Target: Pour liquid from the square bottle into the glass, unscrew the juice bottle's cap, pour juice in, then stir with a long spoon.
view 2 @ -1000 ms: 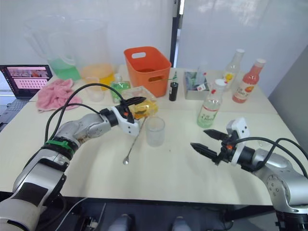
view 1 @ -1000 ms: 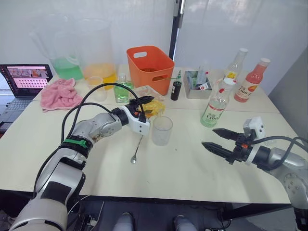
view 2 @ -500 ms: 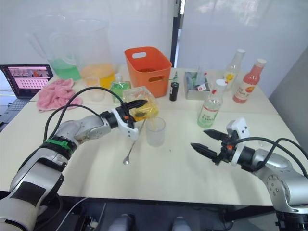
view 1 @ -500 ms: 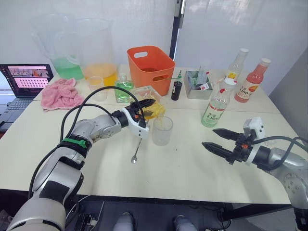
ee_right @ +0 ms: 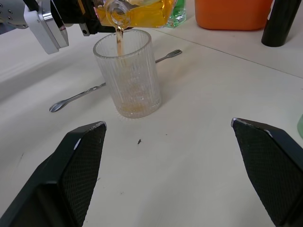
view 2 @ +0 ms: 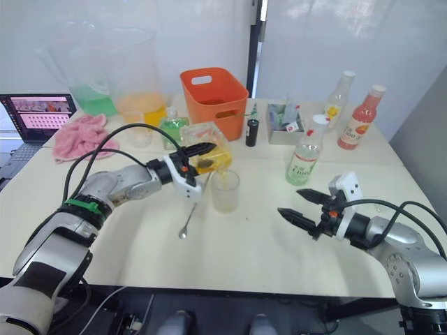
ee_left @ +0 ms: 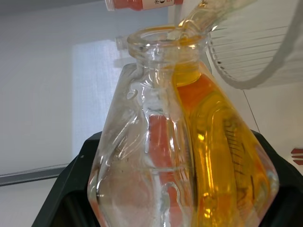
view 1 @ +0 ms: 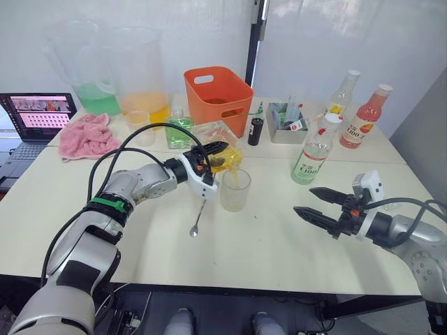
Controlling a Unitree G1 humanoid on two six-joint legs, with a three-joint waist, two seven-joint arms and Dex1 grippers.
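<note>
Tipped further vs 1 s ago: L gripper (view 1: 209, 150) clamping square bottle (view 1: 222, 155) at glass's (view 1: 235, 190) 11 o'clock, amber now streaming in, pour underway; R gripper (view 1: 318, 204) wide open, empty, idle.

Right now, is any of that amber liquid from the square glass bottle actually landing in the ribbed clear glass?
Yes, a thin amber stream runs from the tilted square glass bottle into the ribbed clear glass, pooling shallowly at its bottom.

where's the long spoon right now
The long spoon lies flat on the table left of centre in the head views, just left of the glass, below the left gripper and its tilted square bottle.
</note>
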